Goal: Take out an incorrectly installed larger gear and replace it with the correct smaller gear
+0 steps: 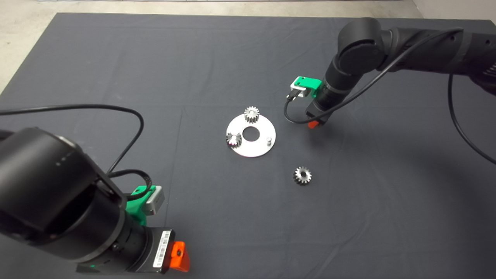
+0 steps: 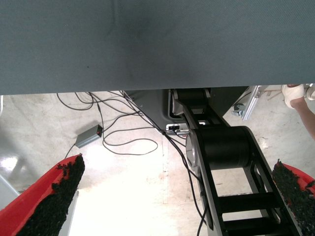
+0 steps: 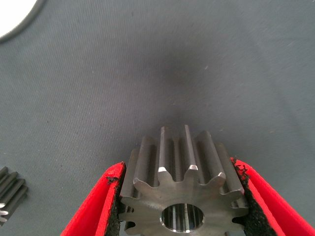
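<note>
My right gripper (image 1: 314,124) hovers over the mat just right of the round silver plate (image 1: 259,149). It is shut on a smaller gear (image 3: 182,167) with straight teeth and a centre hole, which the gripper hides in the head view. Two smaller gears sit on the plate, one at its far edge (image 1: 252,114) and one at its left edge (image 1: 233,139). A bare peg (image 1: 268,138) stands at the plate's right side. The larger gear (image 1: 302,175), darker, lies on the mat in front of the plate; its edge shows in the right wrist view (image 3: 9,191).
My left gripper (image 1: 180,257) is parked at the lower left, open and empty. Its wrist view shows the mat's edge (image 2: 147,49), the floor with cables, a small grey box (image 2: 88,136) and the robot's base (image 2: 221,147).
</note>
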Robot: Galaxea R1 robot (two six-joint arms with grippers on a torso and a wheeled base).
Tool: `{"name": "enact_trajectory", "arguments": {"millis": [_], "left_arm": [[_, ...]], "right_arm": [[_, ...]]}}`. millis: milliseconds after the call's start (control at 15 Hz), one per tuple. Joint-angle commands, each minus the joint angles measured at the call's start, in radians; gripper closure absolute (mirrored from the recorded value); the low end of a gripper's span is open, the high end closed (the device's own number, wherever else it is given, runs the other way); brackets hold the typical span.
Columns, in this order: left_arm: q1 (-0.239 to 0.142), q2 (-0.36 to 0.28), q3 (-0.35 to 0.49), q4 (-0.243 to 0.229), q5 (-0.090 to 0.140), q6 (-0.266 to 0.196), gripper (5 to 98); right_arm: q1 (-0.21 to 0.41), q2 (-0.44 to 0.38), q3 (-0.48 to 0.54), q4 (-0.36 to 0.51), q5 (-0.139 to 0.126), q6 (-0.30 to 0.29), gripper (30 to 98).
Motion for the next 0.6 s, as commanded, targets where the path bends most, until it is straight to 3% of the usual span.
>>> {"name": "enact_trajectory", "arguments": {"millis": [0, 533], "left_arm": [[-0.011, 0.003, 0.019, -0.015, 0.001, -0.005, 5.4], [-0.011, 0.003, 0.019, -0.014, 0.001, -0.005, 5.4]], "right_arm": [[-0.014, -0.017, -0.025, 0.007, -0.118, 0.001, 78.4], [-0.018, -0.019, -0.06, 0.008, -0.117, 0.009, 78.6]]}}
